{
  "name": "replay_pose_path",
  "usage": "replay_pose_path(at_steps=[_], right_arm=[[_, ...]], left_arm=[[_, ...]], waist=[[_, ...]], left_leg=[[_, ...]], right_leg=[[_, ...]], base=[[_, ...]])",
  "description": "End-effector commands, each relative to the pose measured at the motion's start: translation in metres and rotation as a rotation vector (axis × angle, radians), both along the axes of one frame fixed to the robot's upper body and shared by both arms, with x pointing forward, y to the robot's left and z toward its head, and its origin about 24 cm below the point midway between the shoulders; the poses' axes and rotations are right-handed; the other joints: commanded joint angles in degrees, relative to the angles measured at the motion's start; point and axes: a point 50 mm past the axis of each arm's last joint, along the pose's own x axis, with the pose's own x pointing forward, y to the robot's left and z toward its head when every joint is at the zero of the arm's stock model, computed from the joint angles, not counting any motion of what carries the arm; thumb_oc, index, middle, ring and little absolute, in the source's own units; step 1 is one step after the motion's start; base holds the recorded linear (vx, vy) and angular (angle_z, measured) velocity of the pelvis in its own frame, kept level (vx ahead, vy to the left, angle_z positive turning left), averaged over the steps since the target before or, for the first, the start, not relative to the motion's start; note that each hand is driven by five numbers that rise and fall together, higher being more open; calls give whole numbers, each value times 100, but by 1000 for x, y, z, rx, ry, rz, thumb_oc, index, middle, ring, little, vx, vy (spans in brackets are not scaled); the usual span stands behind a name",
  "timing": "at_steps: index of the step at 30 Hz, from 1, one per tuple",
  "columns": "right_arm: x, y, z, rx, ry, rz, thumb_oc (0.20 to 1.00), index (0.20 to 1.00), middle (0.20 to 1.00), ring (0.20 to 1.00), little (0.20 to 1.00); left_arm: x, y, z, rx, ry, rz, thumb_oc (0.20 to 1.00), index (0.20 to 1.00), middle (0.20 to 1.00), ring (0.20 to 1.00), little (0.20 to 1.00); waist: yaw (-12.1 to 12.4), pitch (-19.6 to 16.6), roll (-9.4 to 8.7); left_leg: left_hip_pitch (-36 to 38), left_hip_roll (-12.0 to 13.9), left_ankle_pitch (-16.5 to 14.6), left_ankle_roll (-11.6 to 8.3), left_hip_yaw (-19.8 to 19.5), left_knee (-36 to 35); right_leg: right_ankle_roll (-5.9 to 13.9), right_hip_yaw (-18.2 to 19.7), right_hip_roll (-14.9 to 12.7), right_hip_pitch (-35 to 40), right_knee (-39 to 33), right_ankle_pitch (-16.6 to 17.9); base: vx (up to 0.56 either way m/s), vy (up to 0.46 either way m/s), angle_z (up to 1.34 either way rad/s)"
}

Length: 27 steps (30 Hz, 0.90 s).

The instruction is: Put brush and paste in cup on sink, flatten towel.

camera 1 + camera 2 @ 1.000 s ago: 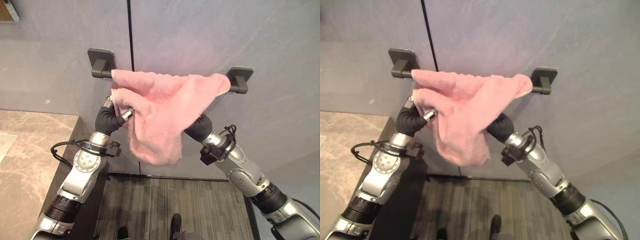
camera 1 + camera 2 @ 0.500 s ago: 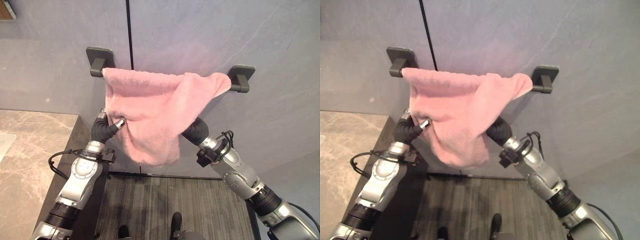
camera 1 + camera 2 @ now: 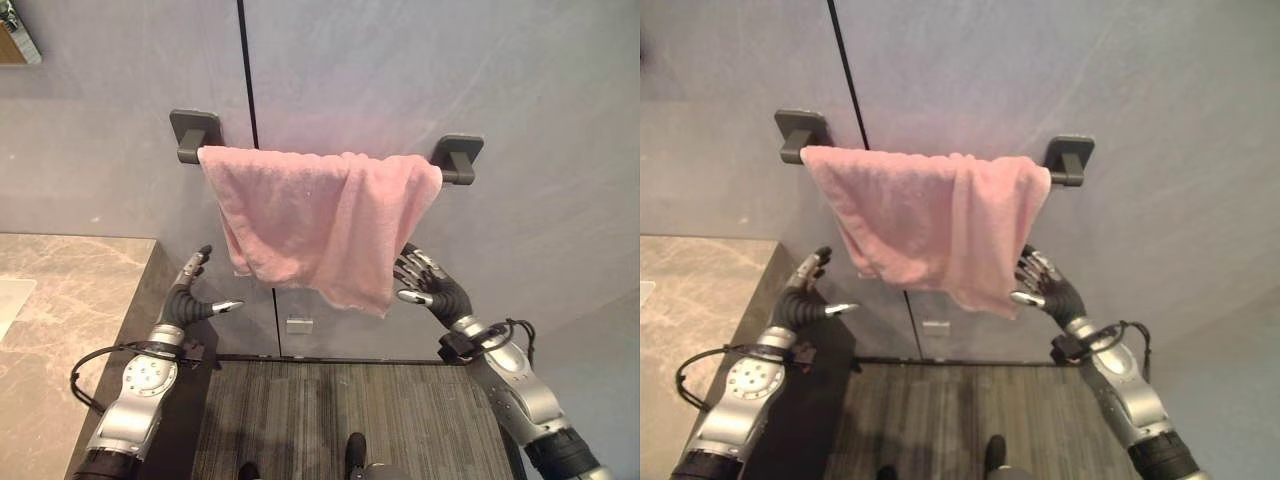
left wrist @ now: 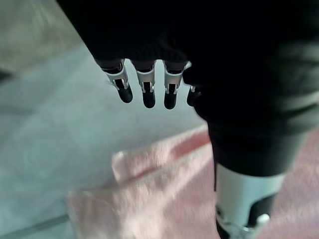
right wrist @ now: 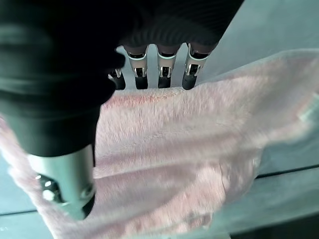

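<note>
A pink towel hangs spread along the dark wall bar, its right half doubled over in a fold and its lower edge uneven. Below its left corner my left hand is held apart from the cloth, fingers straight and thumb out. My right hand hovers just beside the towel's lower right corner, fingers spread and holding nothing. The left wrist view shows the towel past my straight fingers. The same cloth lies close under my fingertips in the right wrist view.
A marbled stone counter runs along the left, with its dark side panel beside my left arm. The grey wall has a dark vertical seam. Striped dark flooring lies below the towel.
Both hands have let go of the towel and dropped away from it, fingers now straight. The towel has been drawn out leftward along the bar and hangs flatter. The camera shifted slightly.
</note>
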Motion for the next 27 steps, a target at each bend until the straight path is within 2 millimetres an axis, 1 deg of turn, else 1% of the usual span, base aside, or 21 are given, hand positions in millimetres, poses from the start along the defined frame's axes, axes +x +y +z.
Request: replay_pose_path(at_steps=[1,3,4,5,7,8,9,11,13,15,16,18,19,20,21,25,27], right_arm=[[-2,-18,45,-83,-254,-113,1000,1000,1000,1000,1000],[-8,-27,64,-199,-368,-177,1000,1000,1000,1000,1000],[-12,-31,79,-279,-451,-206,1000,1000,1000,1000,1000],[-14,-35,87,-307,-498,-237,1000,1000,1000,1000,1000],[-21,-37,113,-465,-636,-271,1000,1000,1000,1000,1000],[-24,-38,122,-512,-686,-289,1000,1000,1000,1000,1000],[-28,-38,135,-594,-771,-321,1000,1000,1000,1000,1000],[-35,-27,154,-651,-904,-313,1000,1000,1000,1000,1000],[-37,-18,162,-659,-971,-283,1000,1000,1000,1000,1000],[-40,-3,172,-696,-1046,-204,1000,1000,1000,1000,1000],[-39,3,174,-702,-1061,-159,1000,1000,1000,1000,1000],[-34,17,177,-744,-1080,-67,1000,1000,1000,1000,1000],[-31,21,179,-776,-1085,-32,1000,1000,1000,1000,1000],[-28,26,181,-846,-1108,-22,1000,1000,1000,1000,1000],[-23,32,184,-972,-1137,2,1000,1000,1000,1000,1000],[-8,53,186,-1143,-1180,90,1000,1000,1000,1000,1000],[1,63,188,-1188,-1202,109,1000,1000,1000,1000,1000]], left_arm=[[-4,18,24,149,-120,76,1000,1000,1000,1000,1000],[-11,25,34,204,-174,125,1000,1000,1000,1000,1000],[-14,30,44,233,-220,148,1000,1000,1000,1000,1000],[-15,32,52,259,-258,157,1000,1000,1000,1000,1000],[-21,38,75,347,-357,188,1000,1000,1000,1000,1000],[-23,41,86,402,-405,203,1000,1000,1000,1000,1000],[-27,39,102,450,-486,206,1000,1000,1000,1000,1000],[-30,30,125,569,-602,188,1000,1000,1000,1000,1000],[-33,19,142,665,-680,134,1000,1000,1000,1000,1000],[-37,6,161,793,-761,45,1000,1000,1000,1000,1000],[-37,-2,167,833,-785,-6,1000,1000,1000,1000,1000],[-37,-15,176,852,-826,-110,1000,1000,1000,1000,1000],[-37,-18,179,864,-825,-151,1000,1000,1000,1000,1000],[-35,-21,181,899,-818,-186,1000,1000,1000,1000,1000],[-32,-25,184,976,-803,-230,1000,1000,1000,1000,1000],[-23,-41,186,1046,-783,-362,1000,1000,1000,1000,1000],[-17,-47,185,1060,-773,-404,1000,1000,1000,1000,1000]], waist=[[-109,-505,-1],[-120,-523,22],[-125,-523,35],[-128,-537,36],[-129,-543,32],[-132,-566,28],[-130,-594,26],[-131,-597,22],[-115,-609,25],[-106,-615,19],[-100,-614,9],[-87,-612,-18],[-81,-607,-18],[-77,-611,-19],[-68,-605,-20],[-67,-588,-12],[-77,-577,-9]], left_leg=[[-139,165,200,-92,-106,15],[-117,161,184,-95,-96,15],[-79,163,147,-101,-93,15],[-100,160,168,-98,-96,15],[-80,158,146,-101,-109,15],[-84,159,143,-103,-116,15],[-79,157,132,-107,-114,15],[-80,154,120,-110,-119,15],[-83,145,115,-109,-129,15],[-85,138,113,-109,-127,15],[-84,133,111,-109,-125,15],[-82,121,115,-105,-118,15],[-78,115,115,-103,-108,15],[-75,110,113,-100,-101,15],[-42,104,69,-103,-89,15],[-76,80,128,-101,-76,15],[-82,70,135,-104,-73,15]], right_leg=[[576,288,-445,574,38,-364],[582,300,-446,588,38,-377],[593,301,-449,623,41,-406],[590,302,-456,608,38,-383],[600,309,-459,626,40,-396],[602,314,-461,625,40,-396],[612,313,-468,630,40,-399],[618,320,-473,629,44,-398],[623,331,-479,625,43,-395],[632,340,-491,615,41,-384],[636,345,-494,611,41,-381],[645,355,-500,605,38,-368],[652,358,-508,603,38,-360],[661,362,-515,602,38,-350],[680,371,-518,626,38,-369],[689,389,-544,579,38,-306],[695,393,-550,567,38,-299]], base=[[4,15,-14],[15,22,-8],[5,19,-3],[0,0,0],[0,0,0],[0,0,0],[0,0,0],[0,0,0],[0,0,0],[0,0,0],[0,0,0],[0,0,0],[0,0,0],[0,0,0],[0,0,0],[0,0,0],[0,0,0]])
